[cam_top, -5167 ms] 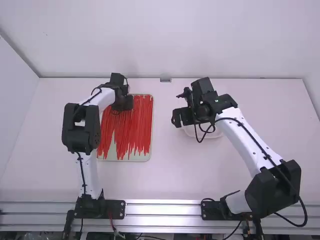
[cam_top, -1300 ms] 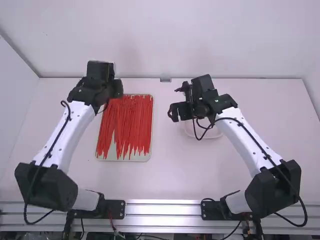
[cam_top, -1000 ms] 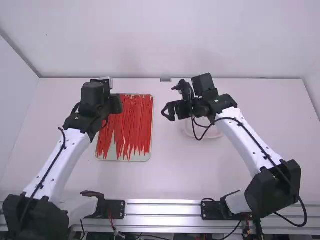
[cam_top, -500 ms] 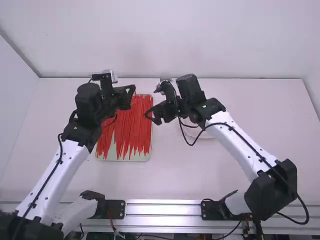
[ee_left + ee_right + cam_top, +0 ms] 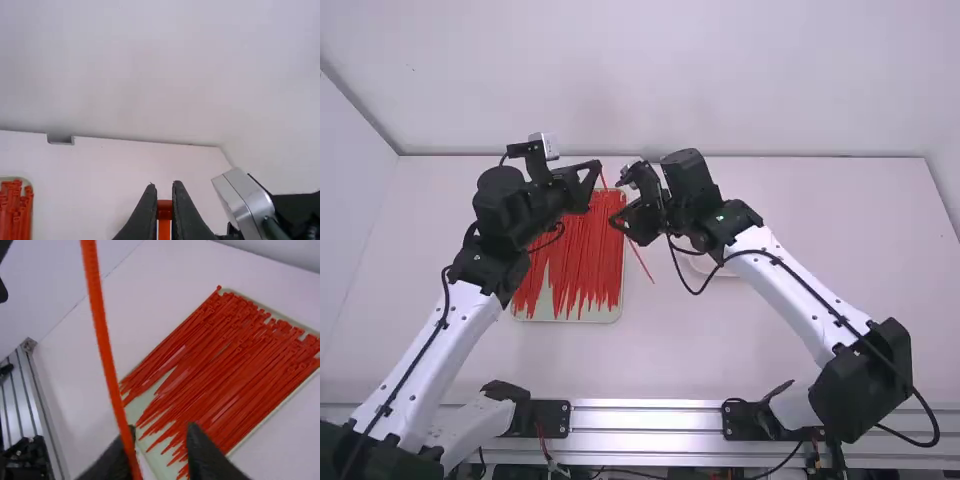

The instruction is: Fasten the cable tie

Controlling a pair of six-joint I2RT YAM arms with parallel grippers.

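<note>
My left gripper (image 5: 592, 177) is raised over the far end of the tray and is shut on one red cable tie (image 5: 635, 250). In the left wrist view the tie (image 5: 163, 220) sits pinched between my left gripper's (image 5: 162, 186) closed fingers. From there the tie slants down toward the table, past my right gripper (image 5: 623, 218). In the right wrist view the tie (image 5: 102, 350) runs along one finger of my right gripper (image 5: 160, 460), which is open around it. Below lies the pile of red ties (image 5: 225, 360).
A pale green tray (image 5: 570, 319) with several red ties lies left of the middle. A white dish (image 5: 725, 268) sits under the right arm. The table ends at a white back wall with a small grey bracket (image 5: 651, 156).
The left arm has lifted one tie off the tray and turned it toward the middle. The right arm has swung left from the dish until its open fingers reached the tie.
</note>
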